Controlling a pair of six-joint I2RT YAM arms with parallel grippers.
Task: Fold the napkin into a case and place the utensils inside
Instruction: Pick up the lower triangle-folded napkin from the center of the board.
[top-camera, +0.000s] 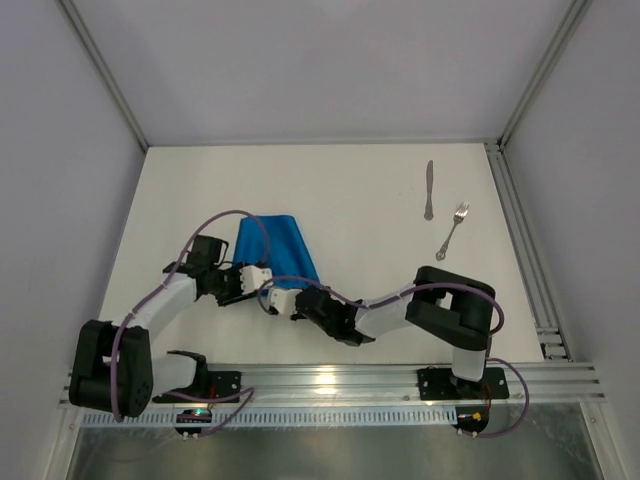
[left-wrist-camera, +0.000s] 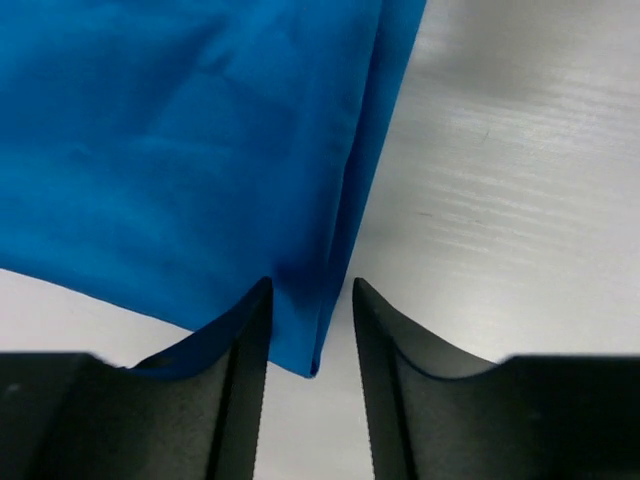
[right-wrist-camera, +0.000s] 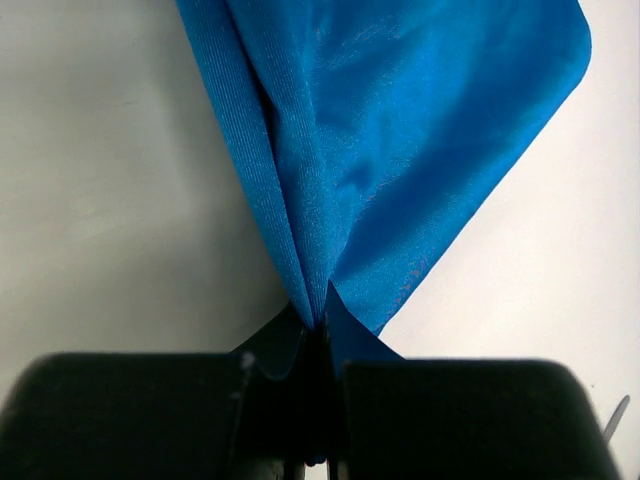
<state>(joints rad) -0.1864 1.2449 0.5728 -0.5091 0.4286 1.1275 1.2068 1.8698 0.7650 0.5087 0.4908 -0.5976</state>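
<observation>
The bright blue napkin lies folded on the white table, left of centre. My left gripper sits at its near corner. In the left wrist view the napkin's folded corner hangs between the open jaws of that gripper, with a gap to the right finger. My right gripper is beside it, and in the right wrist view this gripper is shut on a bunched edge of the napkin. A silver knife and fork lie at the far right, away from both grippers.
An aluminium rail runs along the table's right edge and another rail along the front by the arm bases. Grey enclosure walls stand at the left, the back and the right.
</observation>
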